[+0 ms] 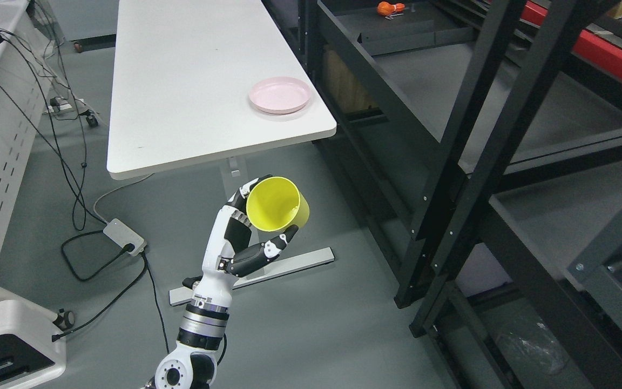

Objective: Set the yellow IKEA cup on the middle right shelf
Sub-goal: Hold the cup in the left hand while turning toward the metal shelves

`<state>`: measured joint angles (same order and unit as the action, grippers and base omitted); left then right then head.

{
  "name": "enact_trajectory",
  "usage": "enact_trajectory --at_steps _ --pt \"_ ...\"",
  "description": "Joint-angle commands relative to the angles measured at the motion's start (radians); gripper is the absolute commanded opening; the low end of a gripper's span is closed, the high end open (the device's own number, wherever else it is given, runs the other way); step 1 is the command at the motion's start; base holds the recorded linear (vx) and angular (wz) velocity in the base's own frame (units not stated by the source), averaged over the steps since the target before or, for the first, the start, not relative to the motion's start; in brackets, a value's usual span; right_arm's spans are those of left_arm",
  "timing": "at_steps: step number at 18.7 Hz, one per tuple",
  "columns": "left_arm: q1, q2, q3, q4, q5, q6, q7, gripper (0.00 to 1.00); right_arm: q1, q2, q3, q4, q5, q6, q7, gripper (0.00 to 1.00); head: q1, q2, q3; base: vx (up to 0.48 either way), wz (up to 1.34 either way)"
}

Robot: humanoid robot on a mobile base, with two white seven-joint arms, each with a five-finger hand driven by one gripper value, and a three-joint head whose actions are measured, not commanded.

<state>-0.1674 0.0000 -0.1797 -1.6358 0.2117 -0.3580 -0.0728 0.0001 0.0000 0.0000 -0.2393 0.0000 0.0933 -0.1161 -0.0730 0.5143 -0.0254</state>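
Note:
The yellow cup point(277, 204) is held in the air over the grey floor, tilted so its open mouth faces the camera. My left hand point(268, 212) is shut on it, the thumb under its lower rim and the other fingers behind its left side. The arm rises from the bottom edge left of the middle. The black metal rack point(484, 140) stands to the right of the cup, well apart from it. One of its grey shelf boards point(435, 81) is at the upper right and another point(559, 216) lies lower and nearer.
A white table point(192, 81) beyond the hand carries a pink plate point(280, 94) near its right corner. An orange object point(390, 7) lies far back on the rack. A power strip point(123, 236) with cables is on the floor at left, and the table foot point(289, 265) lies under the hand.

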Motion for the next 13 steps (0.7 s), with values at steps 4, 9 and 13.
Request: enact_trajectory --at_steps 4,9,13 --pt "-0.026 0.017 -0.004 -0.01 0.0 -0.006 -0.001 0.0 0.014 -0.017 0.017 0.0 -0.025 0.0 0.0 0.99 0.0 0.0 0.0 -0.064 -0.26" --pt "-0.05 0.017 -0.032 -0.01 0.0 -0.006 -0.001 0.01 0.014 -0.017 0.017 0.0 -0.025 0.0 0.0 0.99 0.0 0.0 0.0 -0.038 -0.19" --pt "-0.054 0.017 -0.034 -0.009 0.0 -0.007 -0.001 0.01 0.014 -0.017 0.017 0.0 -0.025 0.0 0.0 0.99 0.0 0.0 0.0 -0.044 -0.3"
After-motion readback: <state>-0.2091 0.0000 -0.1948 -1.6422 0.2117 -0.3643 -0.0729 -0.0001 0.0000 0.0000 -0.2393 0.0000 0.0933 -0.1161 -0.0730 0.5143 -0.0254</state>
